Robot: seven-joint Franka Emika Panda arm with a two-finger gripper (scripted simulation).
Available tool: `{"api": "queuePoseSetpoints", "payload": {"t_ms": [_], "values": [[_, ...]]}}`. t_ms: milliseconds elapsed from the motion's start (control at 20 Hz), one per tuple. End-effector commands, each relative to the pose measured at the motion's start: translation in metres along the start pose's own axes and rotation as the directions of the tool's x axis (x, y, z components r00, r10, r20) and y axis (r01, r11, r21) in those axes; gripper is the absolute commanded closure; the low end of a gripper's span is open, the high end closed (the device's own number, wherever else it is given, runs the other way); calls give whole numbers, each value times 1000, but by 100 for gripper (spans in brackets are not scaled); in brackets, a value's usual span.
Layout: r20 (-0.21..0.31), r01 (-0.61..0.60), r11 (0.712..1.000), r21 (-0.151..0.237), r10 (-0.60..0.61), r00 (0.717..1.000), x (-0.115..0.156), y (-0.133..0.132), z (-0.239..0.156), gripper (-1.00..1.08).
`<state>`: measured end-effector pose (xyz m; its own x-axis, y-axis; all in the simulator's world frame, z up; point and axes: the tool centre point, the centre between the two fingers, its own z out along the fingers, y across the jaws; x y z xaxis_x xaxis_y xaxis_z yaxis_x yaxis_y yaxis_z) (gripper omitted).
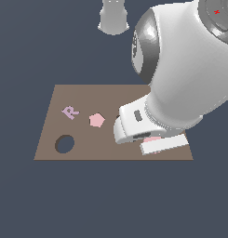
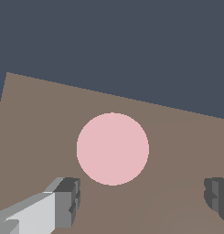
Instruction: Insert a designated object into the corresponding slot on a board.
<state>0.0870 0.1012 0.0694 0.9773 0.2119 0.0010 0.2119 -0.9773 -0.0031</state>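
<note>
While the disc (image 2: 112, 148) lies flat on the board (image 2: 177, 137), the gripper (image 2: 143, 196) spreads wide above it, apparently touching nothing.

You're looking at a glossy white, rounded arm (image 1: 185, 69) with a dark grey joint band and a small red mark; its gripper (image 2: 141, 201) has white fingers (image 2: 45, 212) tipped with grey pads.

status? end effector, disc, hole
End effector open, fingers either side of pink disc, not gripping. Disc flat on board. Round hole empty, unobstructed.
</note>
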Motion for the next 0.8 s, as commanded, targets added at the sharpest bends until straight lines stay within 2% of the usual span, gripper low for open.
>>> {"api": "queuePoseSetpoints", "payload": {"t_ms": [0,350,750], "values": [[0,17,1000,-1,-17,1000,8,-7,7,-92],[1,43,999,-3,-43,999,19,-18,19,-92],[1,45,999,-3,-45,999,20,-19,19,-92]]}}
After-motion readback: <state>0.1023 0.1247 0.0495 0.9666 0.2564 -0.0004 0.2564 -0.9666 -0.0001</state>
